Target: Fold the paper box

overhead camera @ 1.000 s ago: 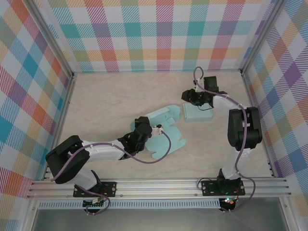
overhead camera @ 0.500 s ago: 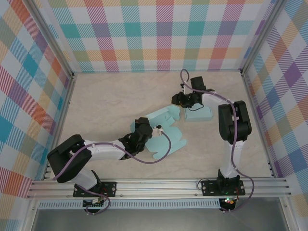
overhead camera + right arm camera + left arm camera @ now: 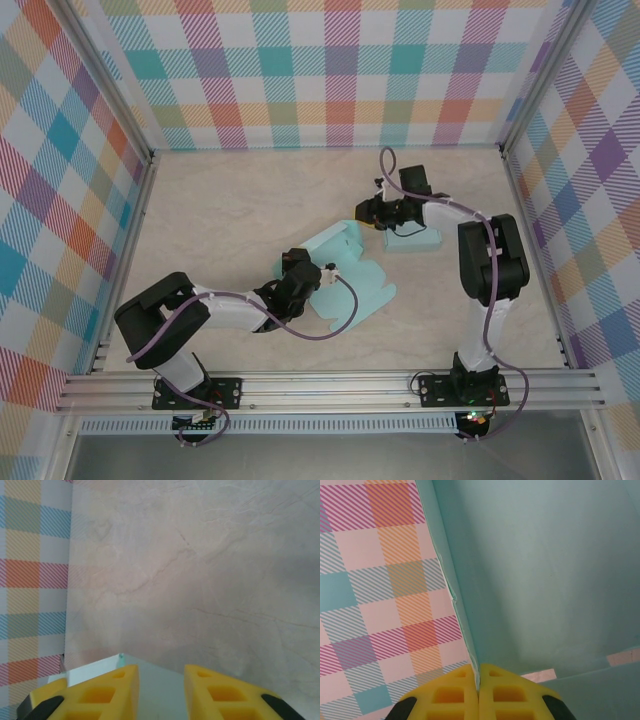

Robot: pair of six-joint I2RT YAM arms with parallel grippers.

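one unfolded paper box (image 3: pixel 370 290): left jaws clamped on its flap, right jaws apart.

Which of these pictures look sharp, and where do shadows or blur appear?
Top external: sharp and evenly lit, with soft shadows on the table. Left wrist: the paper box is close and slightly soft, without glare. Right wrist: the table darkens toward the right.

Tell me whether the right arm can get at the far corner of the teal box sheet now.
Probably yes. The right gripper sits open right at that corner of the box sheet, with nothing between them; the left gripper, shut on the sheet's other edge, is out of the way.
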